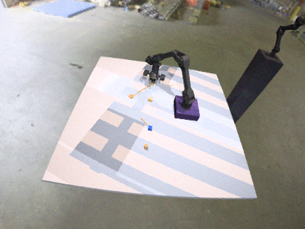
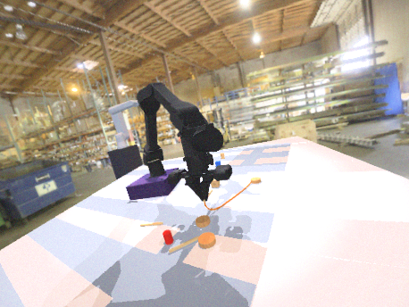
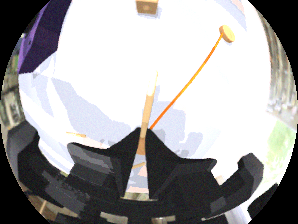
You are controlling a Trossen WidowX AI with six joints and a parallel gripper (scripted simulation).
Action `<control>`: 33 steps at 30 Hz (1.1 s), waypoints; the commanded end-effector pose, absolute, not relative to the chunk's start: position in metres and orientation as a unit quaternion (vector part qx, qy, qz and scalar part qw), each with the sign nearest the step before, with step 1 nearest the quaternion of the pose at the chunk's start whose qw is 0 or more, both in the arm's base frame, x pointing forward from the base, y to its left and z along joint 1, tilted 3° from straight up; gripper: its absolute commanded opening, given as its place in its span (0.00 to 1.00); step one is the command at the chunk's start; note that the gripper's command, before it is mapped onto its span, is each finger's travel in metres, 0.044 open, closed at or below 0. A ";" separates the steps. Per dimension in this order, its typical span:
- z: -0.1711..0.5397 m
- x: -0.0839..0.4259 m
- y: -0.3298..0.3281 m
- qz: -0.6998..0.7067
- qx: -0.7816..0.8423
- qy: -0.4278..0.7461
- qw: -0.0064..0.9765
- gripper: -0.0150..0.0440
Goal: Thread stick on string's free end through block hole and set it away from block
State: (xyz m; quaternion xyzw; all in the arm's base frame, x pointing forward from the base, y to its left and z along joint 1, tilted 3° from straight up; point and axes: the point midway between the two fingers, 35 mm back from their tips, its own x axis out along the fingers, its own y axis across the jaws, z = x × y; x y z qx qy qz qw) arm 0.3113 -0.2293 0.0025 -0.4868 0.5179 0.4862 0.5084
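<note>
My gripper (image 1: 152,82) (image 2: 205,199) (image 3: 143,131) is shut on the thin wooden stick (image 3: 147,106) and holds it above the table. In the wrist view the stick points away from the fingertips, towards the block's side of the table. The orange string (image 1: 141,90) (image 2: 233,200) (image 3: 186,86) runs from the fingertips to the round button (image 1: 131,96) (image 2: 255,180) (image 3: 227,34) and sags a little in the exterior view. The wooden block (image 1: 150,99) (image 2: 215,184) (image 3: 147,6) stands on the table, apart from the stick. A small dark spot shows on its near face in the wrist view.
Two wooden discs (image 2: 203,220) (image 2: 206,240), a red cylinder (image 2: 168,236) and loose sticks (image 2: 152,224) (image 2: 182,244) lie on the gripper's far side from the block. Beyond the block are a loose stick (image 1: 144,122), a blue cube (image 1: 150,128) and a small orange-brown object (image 1: 146,146).
</note>
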 end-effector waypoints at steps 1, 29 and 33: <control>0.001 0.307 -0.228 0.485 -0.490 0.518 0.506 0.25; -0.022 0.283 -0.212 0.486 -0.488 0.518 0.506 0.25; -0.022 0.282 -0.211 0.486 -0.488 0.518 0.507 0.25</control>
